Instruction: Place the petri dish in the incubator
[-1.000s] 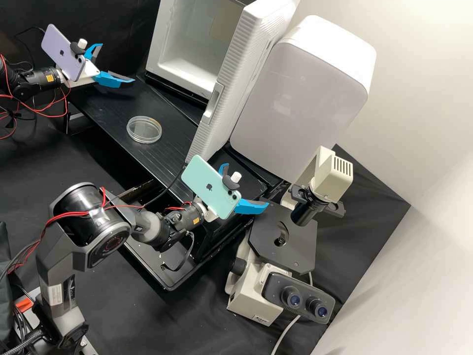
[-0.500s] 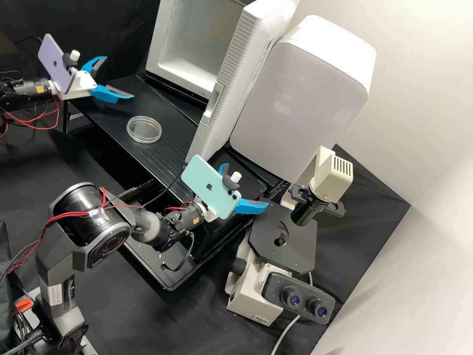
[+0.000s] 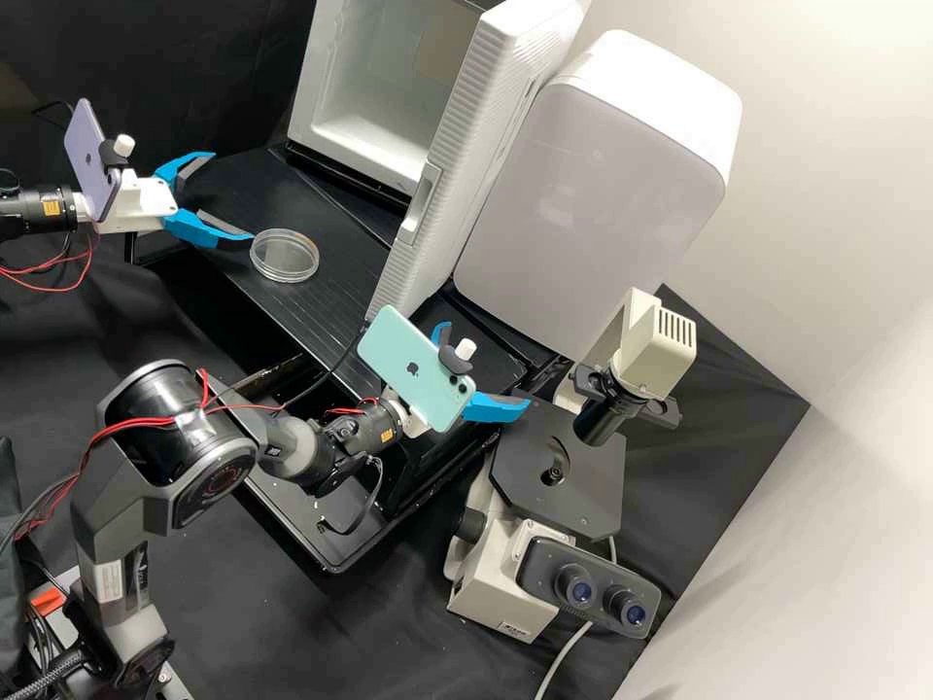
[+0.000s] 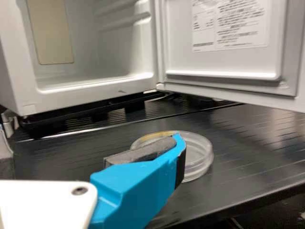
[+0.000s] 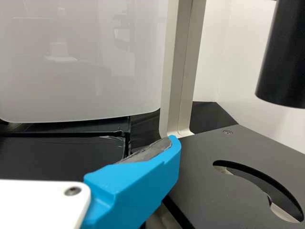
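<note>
The petri dish lies flat on the black tabletop, in front of the open incubator and outside its chamber. The incubator door stands swung open beside the dish.

The left claw is open and empty. It sits just beside the dish, its lower finger low over the tabletop and close to the dish rim.

The right claw is spread open and holds nothing. It is positioned beside the microscope stage, well apart from the dish.
</note>
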You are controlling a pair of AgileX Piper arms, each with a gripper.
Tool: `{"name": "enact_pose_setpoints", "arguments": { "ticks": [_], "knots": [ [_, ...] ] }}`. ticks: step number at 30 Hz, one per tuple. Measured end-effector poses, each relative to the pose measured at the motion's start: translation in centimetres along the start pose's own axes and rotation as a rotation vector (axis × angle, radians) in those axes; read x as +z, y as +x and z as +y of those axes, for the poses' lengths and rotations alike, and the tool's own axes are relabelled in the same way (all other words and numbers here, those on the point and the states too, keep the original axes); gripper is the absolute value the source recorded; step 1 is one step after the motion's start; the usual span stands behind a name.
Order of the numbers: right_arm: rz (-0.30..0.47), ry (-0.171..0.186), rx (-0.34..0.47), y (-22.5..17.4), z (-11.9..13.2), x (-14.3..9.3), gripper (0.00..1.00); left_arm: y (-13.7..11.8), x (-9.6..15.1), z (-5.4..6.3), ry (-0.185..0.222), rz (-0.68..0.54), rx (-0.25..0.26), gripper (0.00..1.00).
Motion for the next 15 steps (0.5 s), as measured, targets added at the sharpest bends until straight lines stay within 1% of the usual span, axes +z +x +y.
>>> {"name": "enact_pose_setpoints", "arguments": {
  "ticks": [8, 11, 15],
  "knots": [
    [0.000, 0.000, 0.000, 0.0, 0.0, 0.0, 1.00, 0.0, 1.0, -0.3, -0.008, -0.036, -0.008, 1.00],
    [0.000, 0.000, 0.000, 0.0, 0.0, 0.0, 1.00, 0.2, 1.4, -0.8, -0.012, -0.049, -0.030, 1.00],
    [0.000, 0.000, 0.000, 0.0, 0.0, 0.0, 1.00, 1.0, 2.0, -1.7, -0.027, -0.047, -0.079, 1.00]
  ]
}}
